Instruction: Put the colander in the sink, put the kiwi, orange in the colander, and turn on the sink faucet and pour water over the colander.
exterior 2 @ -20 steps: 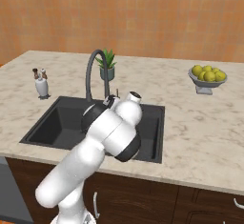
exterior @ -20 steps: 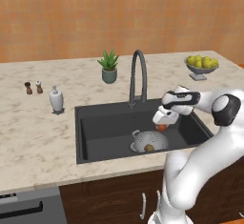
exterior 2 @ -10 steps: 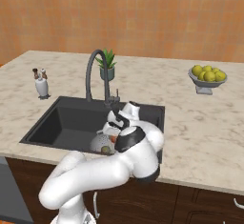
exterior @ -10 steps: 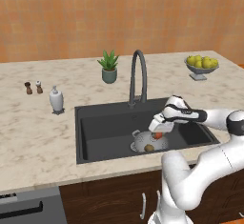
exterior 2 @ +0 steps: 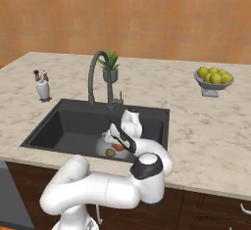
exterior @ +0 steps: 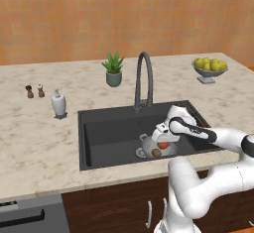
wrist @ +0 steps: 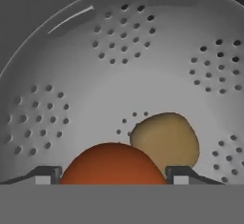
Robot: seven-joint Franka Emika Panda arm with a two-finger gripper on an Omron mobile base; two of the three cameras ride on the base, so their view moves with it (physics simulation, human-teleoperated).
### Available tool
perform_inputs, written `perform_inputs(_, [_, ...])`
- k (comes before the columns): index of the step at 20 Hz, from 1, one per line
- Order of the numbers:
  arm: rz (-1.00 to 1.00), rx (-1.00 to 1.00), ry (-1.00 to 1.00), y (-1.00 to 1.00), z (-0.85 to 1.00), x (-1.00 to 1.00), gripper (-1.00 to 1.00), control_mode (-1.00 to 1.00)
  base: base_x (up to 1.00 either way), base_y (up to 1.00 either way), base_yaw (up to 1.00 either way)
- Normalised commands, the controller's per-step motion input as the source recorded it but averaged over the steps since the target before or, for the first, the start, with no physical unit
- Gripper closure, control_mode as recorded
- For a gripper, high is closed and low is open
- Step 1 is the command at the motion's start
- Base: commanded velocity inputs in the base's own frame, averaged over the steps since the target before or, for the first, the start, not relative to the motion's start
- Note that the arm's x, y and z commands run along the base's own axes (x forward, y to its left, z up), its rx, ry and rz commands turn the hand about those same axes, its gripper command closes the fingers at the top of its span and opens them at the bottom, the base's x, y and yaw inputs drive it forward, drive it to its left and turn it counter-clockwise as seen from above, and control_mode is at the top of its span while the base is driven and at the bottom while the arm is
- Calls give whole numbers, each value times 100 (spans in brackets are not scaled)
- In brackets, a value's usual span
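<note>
The light grey colander (exterior: 144,142) (exterior 2: 104,147) stands in the dark sink (exterior: 109,128) (exterior 2: 68,126), toward its front right. The brown kiwi (exterior: 156,153) (exterior 2: 111,152) (wrist: 164,139) lies on the colander's (wrist: 119,66) perforated floor. My gripper (exterior: 162,144) (exterior 2: 118,144) (wrist: 112,175) reaches down into the colander and is shut on the orange (exterior: 163,145) (exterior 2: 119,147) (wrist: 112,163). The orange sits between my fingertips (wrist: 45,174), close beside the kiwi. The dark gooseneck faucet (exterior: 144,73) (exterior 2: 93,77) rises behind the basin; no water shows.
A potted plant (exterior: 113,71) (exterior 2: 111,66) stands behind the faucet. A footed bowl of yellow-green fruit (exterior: 210,68) (exterior 2: 213,80) is at the back right. A soap bottle (exterior: 58,103) and small shakers (exterior: 34,91) stand on the left counter.
The arm has swung down from above the sink's right side, carrying the orange into the colander beside the kiwi. The grip on the orange is unchanged.
</note>
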Motion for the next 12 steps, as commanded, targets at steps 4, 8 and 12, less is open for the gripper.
perform_inputs(4, [-16,-1,-22,1,19,-60,-100,-100,0,0,0])
perform_inputs(8, [-20,0,-38,0,48,-70,-100,-100,0,0,0])
perform_inputs(12, [-19,4,-43,0,86,-52,-100,-100,0,0,0])
